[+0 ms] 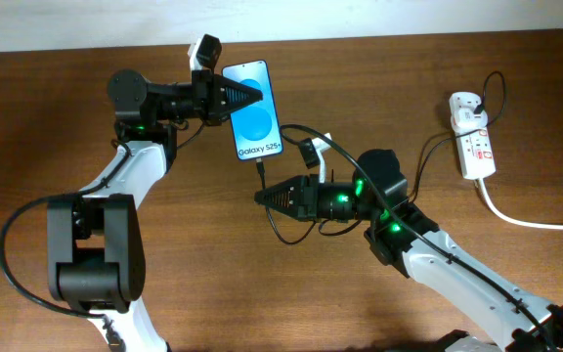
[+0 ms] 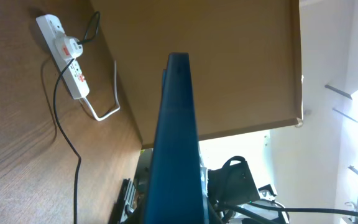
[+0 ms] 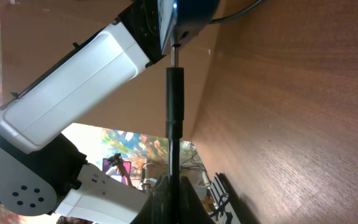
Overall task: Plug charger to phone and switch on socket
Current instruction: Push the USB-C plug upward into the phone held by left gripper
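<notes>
The phone (image 1: 258, 125), blue screen with black "Galaxy S25+" text, is held at the back centre by my left gripper (image 1: 247, 95), which is shut on its upper part. In the left wrist view the phone (image 2: 176, 137) shows edge-on between the jaws. My right gripper (image 1: 262, 196) is shut on the charger (image 1: 260, 172) just below the phone. In the right wrist view the charger's black connector (image 3: 174, 93) stands straight up from the jaws (image 3: 174, 186), and its metal tip touches the phone's bottom edge (image 3: 188, 15). The socket (image 1: 475, 142) lies at the far right.
A white plug (image 1: 465, 106) with a black cable sits in the socket's top end. The thick white cord (image 1: 526, 220) runs off to the right edge. The black cable loops over the table near my right arm (image 1: 291, 230). The socket also shows in the left wrist view (image 2: 64, 59).
</notes>
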Controlling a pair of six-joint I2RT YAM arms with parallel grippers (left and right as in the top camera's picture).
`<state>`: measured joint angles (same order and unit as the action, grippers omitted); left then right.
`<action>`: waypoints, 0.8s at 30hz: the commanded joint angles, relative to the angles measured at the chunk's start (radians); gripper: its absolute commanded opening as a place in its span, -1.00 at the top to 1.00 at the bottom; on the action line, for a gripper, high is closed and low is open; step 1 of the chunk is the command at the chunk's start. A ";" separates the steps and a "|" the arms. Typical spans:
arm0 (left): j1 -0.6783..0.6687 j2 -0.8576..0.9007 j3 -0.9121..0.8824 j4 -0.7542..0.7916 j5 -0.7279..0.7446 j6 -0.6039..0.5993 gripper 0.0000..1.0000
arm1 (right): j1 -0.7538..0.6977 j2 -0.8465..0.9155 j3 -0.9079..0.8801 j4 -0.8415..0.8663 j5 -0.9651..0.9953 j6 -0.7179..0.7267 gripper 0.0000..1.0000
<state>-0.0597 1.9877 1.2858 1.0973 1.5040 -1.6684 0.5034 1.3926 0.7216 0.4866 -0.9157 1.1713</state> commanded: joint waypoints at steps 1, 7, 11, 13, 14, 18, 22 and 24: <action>-0.003 -0.011 0.012 0.008 0.027 -0.002 1.00 | -0.006 0.002 0.007 0.008 0.006 -0.010 0.92; 0.011 -0.011 0.012 0.008 0.046 -0.003 1.00 | -0.006 0.002 0.007 0.008 0.007 -0.010 0.92; 0.017 -0.011 0.012 0.008 0.045 -0.003 1.00 | -0.006 0.002 0.007 0.008 0.007 -0.010 0.92; 0.017 -0.011 0.012 0.008 0.046 -0.013 1.00 | -0.006 0.002 0.007 0.008 0.011 -0.010 0.92; 0.017 -0.011 0.012 0.008 0.048 -0.014 1.00 | -0.006 0.002 0.007 0.008 0.016 -0.011 0.92; 0.017 -0.011 0.012 0.009 0.069 -0.037 1.00 | -0.006 0.002 0.007 0.009 0.068 -0.026 0.92; 0.016 -0.011 0.011 0.009 0.069 -0.040 1.00 | -0.006 0.002 0.008 0.073 0.098 -0.049 0.90; 0.016 -0.011 0.011 0.009 0.069 -0.040 1.00 | -0.006 0.002 0.008 0.090 0.121 -0.069 0.86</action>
<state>-0.0395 1.9877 1.2861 1.0969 1.5173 -1.7069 0.5045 1.3933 0.7193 0.5545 -0.8841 1.1389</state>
